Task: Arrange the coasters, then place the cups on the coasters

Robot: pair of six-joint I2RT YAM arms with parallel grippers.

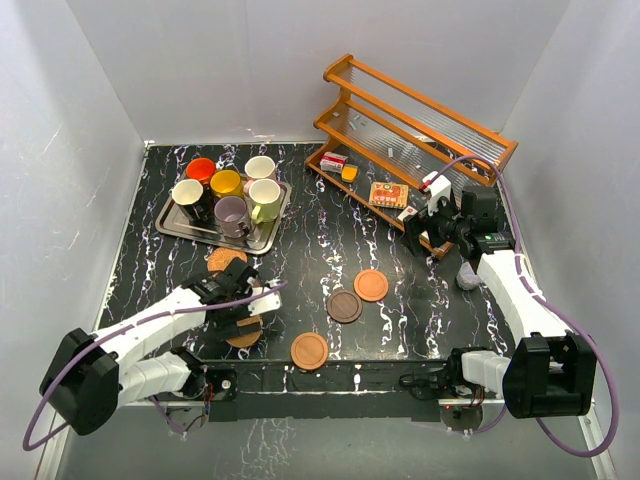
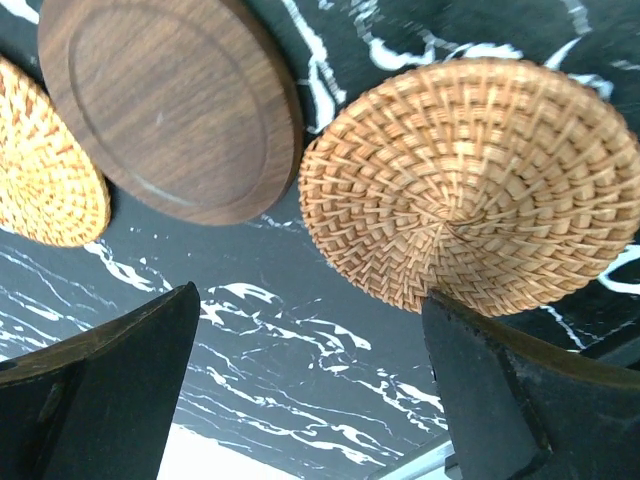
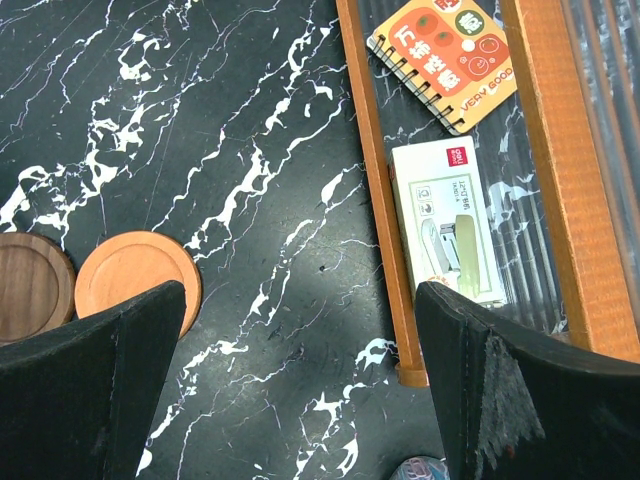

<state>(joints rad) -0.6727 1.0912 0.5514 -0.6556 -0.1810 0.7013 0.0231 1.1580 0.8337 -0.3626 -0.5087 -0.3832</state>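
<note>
Left gripper (image 1: 238, 305) hangs low over the table at about 8 o'clock in the top view. Its fingers are spread wide and nothing is between them. In its wrist view a woven coaster (image 2: 470, 185) lies at 1 o'clock, and the right finger's tip overlaps the disc's near rim. Whether they touch I cannot tell. A dark wood coaster (image 2: 170, 105) sits at 11 o'clock, just beside the woven one, and a second woven coaster (image 2: 45, 170) shows at 9 o'clock. I judge the wide stance is set for the woven disc's edge, since thin discs must be pinched or nudged from the rim.

Right gripper (image 1: 425, 228) waits at 2 o'clock beside the wooden rack (image 1: 420, 120). Its fingers are apart and empty, well away from the left arm's work.

Three more coasters lie loose mid-table: an orange-brown coaster (image 1: 371, 285), a dark brown coaster (image 1: 345, 305) touching it, and another orange-brown disc (image 1: 309, 351) at 6 o'clock. They form no tidy row yet.

All six mugs (image 1: 226, 184) stand packed on the metal tray (image 1: 195, 233) at 10 o'clock. So arranging comes first, and the cup step is not yet begun.
</note>
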